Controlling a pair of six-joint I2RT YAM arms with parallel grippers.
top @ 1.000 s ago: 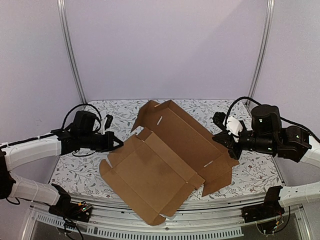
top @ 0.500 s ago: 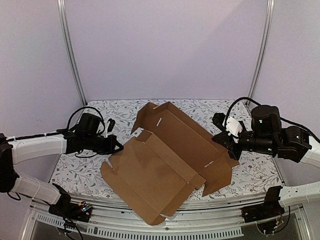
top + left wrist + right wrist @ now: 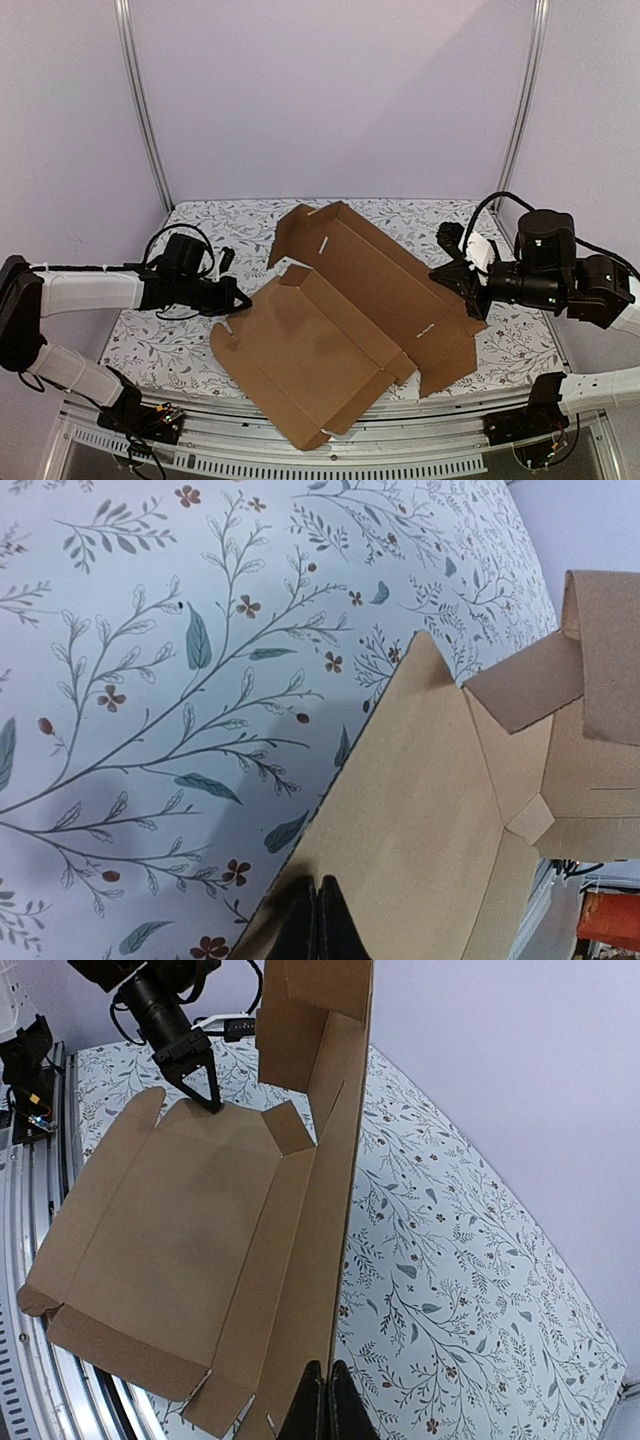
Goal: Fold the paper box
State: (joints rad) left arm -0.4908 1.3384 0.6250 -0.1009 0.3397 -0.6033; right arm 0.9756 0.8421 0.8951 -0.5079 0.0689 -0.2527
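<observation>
The paper box [image 3: 340,310] is a brown cardboard sheet lying open in the middle of the table, with its far and right panels tilted up. My left gripper [image 3: 238,298] is shut, and its tips rest on top of the box's left flap [image 3: 430,820] just inside its edge; the closed fingertips [image 3: 318,920] show over the cardboard. It also shows in the right wrist view [image 3: 208,1100]. My right gripper [image 3: 447,277] is shut on the raised right edge of the box [image 3: 330,1260], and the cardboard edge runs straight between its fingertips [image 3: 325,1400].
A floral cloth [image 3: 150,340] covers the table. The box's near corner [image 3: 310,438] hangs over the table's front rail. Metal posts [image 3: 145,110] stand at the back corners against lilac walls. Electronics and wires [image 3: 30,1070] sit at the table's edge.
The right gripper has pulled back to the right with the box edge, and the whole sheet has slid a little right. The left gripper has moved lower and stays on the left flap.
</observation>
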